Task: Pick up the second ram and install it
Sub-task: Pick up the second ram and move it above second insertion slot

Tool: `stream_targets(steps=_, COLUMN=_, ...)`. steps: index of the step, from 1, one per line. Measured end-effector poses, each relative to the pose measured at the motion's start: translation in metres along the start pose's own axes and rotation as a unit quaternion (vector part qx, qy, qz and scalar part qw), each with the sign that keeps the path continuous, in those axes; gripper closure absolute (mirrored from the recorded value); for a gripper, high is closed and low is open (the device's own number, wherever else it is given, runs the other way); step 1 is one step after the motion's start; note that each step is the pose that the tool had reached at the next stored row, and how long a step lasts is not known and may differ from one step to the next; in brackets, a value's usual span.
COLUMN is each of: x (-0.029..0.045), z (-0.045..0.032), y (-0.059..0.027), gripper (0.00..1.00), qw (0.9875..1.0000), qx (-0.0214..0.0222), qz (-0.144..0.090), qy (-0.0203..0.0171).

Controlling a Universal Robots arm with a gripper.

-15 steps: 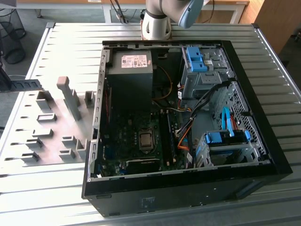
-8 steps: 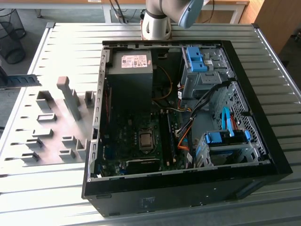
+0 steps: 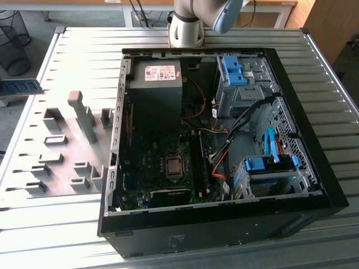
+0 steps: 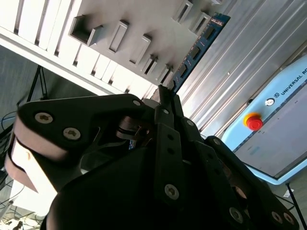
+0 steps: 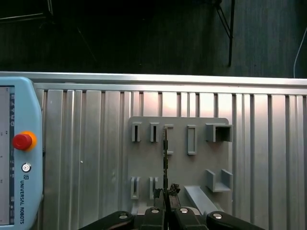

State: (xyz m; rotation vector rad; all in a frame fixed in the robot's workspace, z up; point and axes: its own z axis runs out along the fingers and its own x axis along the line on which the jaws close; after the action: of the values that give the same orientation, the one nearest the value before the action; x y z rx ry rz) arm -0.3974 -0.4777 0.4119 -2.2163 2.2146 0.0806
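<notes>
Blue-green second ram (image 4: 194, 52) is pinched near its middle by your gripper (image 5: 165, 192), its jaws pressed onto the board. It hangs edge-on above the grey holder plate (image 5: 196, 167), on the exterior view's left of the computer case (image 3: 314, 190). That grip likely keeps the contact edge free.

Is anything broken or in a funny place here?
Nothing looks broken or spilled. The only thing away from its home is the second ram, pinched near its middle by the gripper over the grey holder plate. The computer case lies open on the table.
</notes>
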Motion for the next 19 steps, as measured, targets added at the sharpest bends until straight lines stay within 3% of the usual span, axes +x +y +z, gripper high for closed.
stream_targets(steps=4, x=-0.0002, z=-0.0061, y=0.0002, gripper=0.86, qw=1.0, qx=0.0001, qz=0.0, qy=-0.0001)
stream_targets(steps=19, x=-0.0003, z=-0.0071, y=-0.0057, gripper=0.86, qw=1.0, qx=0.0, qz=0.0, qy=0.0)
